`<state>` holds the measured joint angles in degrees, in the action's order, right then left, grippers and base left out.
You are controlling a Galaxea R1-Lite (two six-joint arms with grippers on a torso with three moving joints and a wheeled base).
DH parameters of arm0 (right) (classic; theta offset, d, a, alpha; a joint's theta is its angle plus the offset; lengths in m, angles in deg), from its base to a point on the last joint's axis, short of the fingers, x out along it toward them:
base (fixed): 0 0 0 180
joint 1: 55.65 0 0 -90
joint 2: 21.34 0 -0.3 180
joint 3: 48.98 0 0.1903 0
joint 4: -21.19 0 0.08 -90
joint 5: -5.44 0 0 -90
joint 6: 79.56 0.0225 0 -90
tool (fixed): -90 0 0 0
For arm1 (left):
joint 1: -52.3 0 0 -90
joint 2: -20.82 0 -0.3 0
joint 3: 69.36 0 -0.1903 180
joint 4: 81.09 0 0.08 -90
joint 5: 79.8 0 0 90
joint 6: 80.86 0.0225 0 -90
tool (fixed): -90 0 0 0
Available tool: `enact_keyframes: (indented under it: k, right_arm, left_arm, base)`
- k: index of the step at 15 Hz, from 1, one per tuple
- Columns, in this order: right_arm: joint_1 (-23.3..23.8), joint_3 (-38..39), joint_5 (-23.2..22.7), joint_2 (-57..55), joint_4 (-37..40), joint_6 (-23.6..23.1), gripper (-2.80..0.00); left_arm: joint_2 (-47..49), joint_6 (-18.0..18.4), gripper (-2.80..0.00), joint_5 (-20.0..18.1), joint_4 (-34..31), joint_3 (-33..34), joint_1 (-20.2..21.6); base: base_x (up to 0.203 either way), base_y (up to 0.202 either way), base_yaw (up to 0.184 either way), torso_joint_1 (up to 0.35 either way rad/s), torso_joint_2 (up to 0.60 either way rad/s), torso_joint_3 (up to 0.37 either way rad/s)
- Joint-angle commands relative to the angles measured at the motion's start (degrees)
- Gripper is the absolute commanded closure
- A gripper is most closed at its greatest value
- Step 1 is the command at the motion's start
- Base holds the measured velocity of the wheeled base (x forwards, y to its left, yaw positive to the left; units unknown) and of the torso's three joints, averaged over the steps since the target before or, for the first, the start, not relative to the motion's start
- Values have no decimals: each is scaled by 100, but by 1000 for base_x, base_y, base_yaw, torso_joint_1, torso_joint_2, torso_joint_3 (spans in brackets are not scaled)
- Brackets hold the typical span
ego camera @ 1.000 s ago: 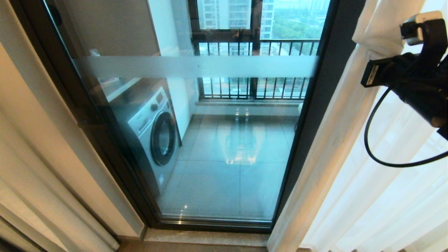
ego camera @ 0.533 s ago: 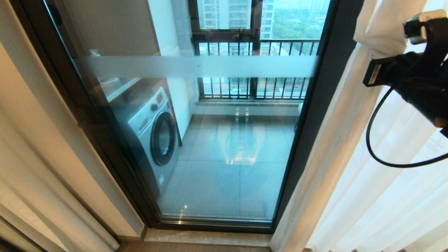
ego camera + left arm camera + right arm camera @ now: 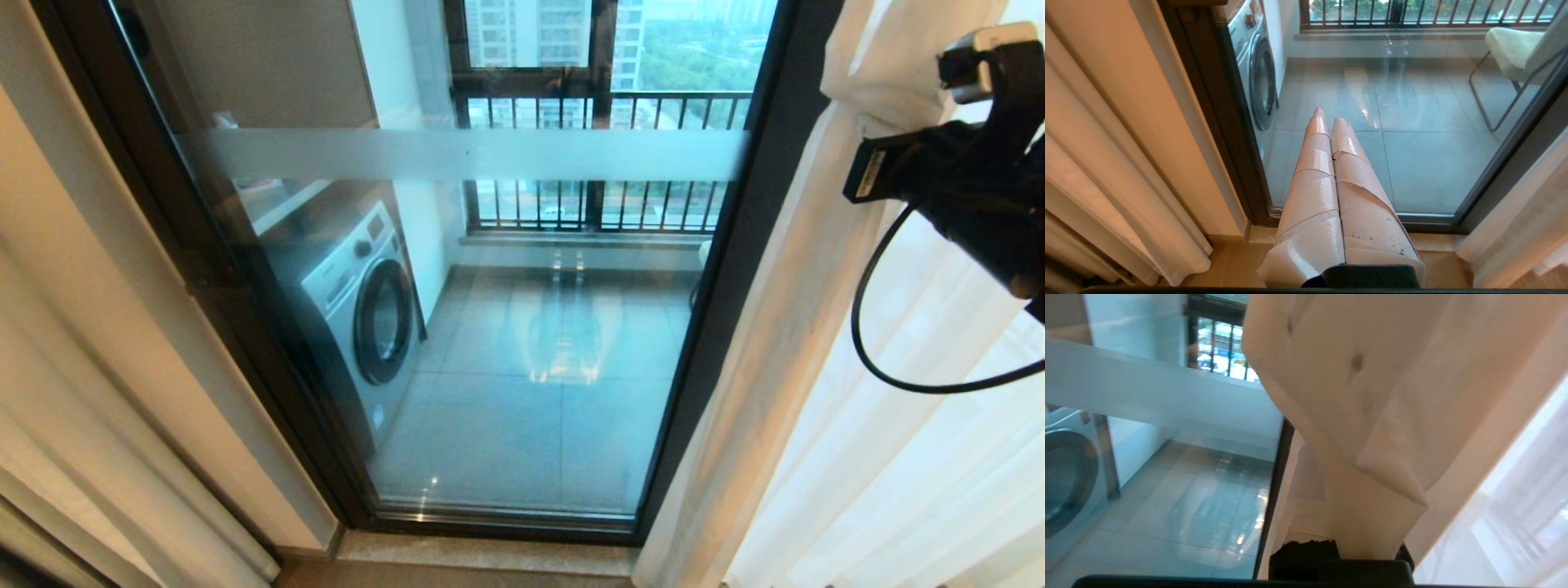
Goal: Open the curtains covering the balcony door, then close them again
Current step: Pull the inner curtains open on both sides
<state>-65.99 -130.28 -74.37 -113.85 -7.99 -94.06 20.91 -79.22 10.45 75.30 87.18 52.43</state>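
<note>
The balcony door [image 3: 531, 343] is a tall glass panel in a dark frame, with a frosted band [image 3: 465, 155] across it, and it stands uncovered in the middle of the head view. One white curtain [image 3: 882, 457] hangs bunched to the right of the door frame, another [image 3: 73, 408] at the left. My right gripper [image 3: 867, 163] is raised at the upper right, shut on the right curtain's gathered edge. That fabric [image 3: 1372, 396] drapes over its taped fingers [image 3: 1302, 522]. My left gripper [image 3: 1327, 118] hangs low before the glass, shut and empty.
Behind the glass are a washing machine [image 3: 359, 302], a black-barred railing [image 3: 604, 204] and a chair [image 3: 1511, 53]. A stone sill [image 3: 482, 551] runs under the door, with wooden floor [image 3: 1233, 265] in front. A black cable [image 3: 865, 343] loops from my right arm.
The whole view has shifted very slightly. My right gripper keeps its hold on the curtain in about the same place, and the left arm has not moved.
</note>
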Motion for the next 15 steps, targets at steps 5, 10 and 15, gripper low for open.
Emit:
enact_keyframes:
  k: [5, 10, 15]
  right_arm:
    - [5, 111, 27, 67, -39, -10, 0]
    - [5, 142, 27, 76, -44, -10, 0]
    - [49, 98, 44, 76, -138, -18, 0]
  left_arm:
    - [-1, 2, 0, 2, -2, 1, 4]
    - [-1, -7, 0, 2, -2, 1, 4]
    - [-1, -7, 0, 2, 6, 1, 4]
  base:
    - [0, -166, 4, 1, 3, 1]
    - [0, -185, 3, 3, 3, 3]
    - [0, -183, 5, 1, 2, 4]
